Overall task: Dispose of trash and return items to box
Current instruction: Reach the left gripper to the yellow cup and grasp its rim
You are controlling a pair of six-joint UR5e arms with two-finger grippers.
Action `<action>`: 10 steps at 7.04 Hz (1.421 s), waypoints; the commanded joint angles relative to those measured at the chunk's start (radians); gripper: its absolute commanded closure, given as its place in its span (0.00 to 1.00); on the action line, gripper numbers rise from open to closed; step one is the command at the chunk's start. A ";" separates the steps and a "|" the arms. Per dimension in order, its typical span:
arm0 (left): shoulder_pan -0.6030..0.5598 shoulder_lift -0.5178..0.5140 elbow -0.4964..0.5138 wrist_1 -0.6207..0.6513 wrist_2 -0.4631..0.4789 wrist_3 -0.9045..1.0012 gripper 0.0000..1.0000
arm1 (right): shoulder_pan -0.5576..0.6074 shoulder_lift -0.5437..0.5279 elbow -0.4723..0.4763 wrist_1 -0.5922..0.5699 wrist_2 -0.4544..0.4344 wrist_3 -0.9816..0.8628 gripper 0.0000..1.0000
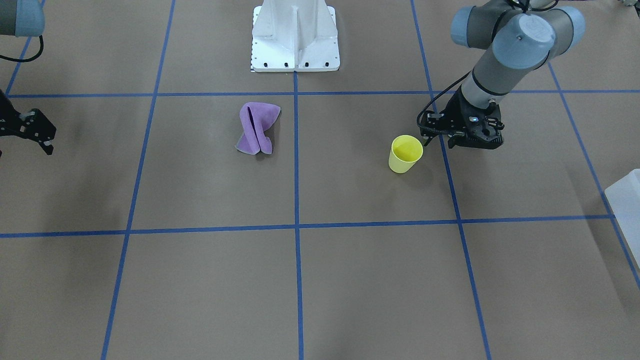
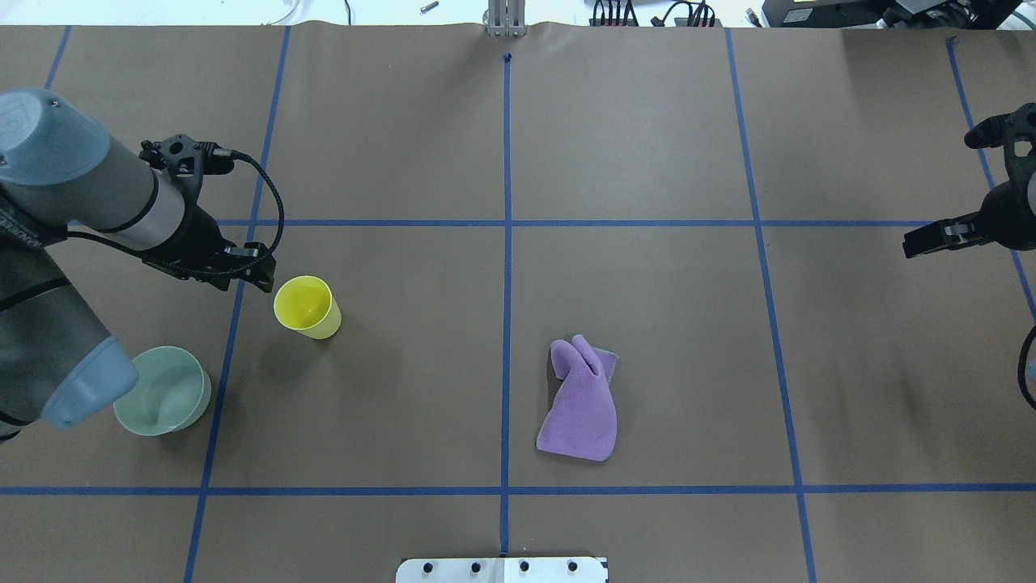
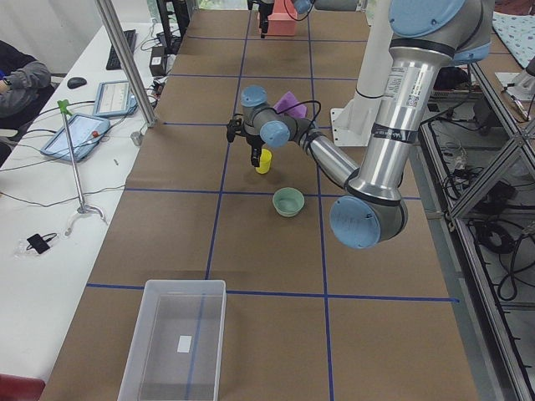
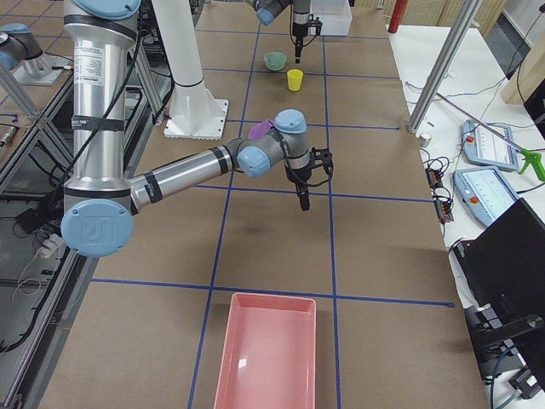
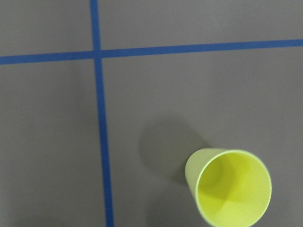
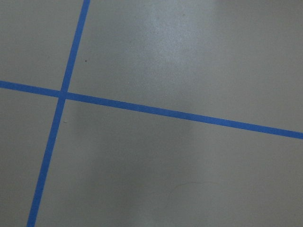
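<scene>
Overhead exterior shows you the left end effector (image 2: 259,278) just beside the upright yellow cup (image 2: 307,308), holding nothing. You cannot tell its opening, nor that of the empty right end effector (image 2: 919,243). The box (image 3: 138,351) sits at the desk's (image 2: 688,364) left end, well apart.

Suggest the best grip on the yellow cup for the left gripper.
Pinch the yellow cup at its rim wall from above, one finger inside, one outside. It stands upright, mouth open, empty; its tapered sides could slip in a side squeeze. The left gripper sits beside it.
</scene>
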 commanded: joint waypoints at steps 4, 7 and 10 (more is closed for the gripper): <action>0.035 -0.042 0.118 -0.078 0.000 -0.005 0.47 | -0.003 0.001 0.000 0.000 -0.002 0.000 0.00; 0.035 -0.058 0.114 -0.078 -0.009 -0.003 1.00 | -0.003 0.001 0.000 0.000 -0.002 0.000 0.00; -0.046 -0.028 0.042 -0.059 -0.110 0.012 1.00 | -0.004 0.002 0.000 0.000 0.000 0.002 0.00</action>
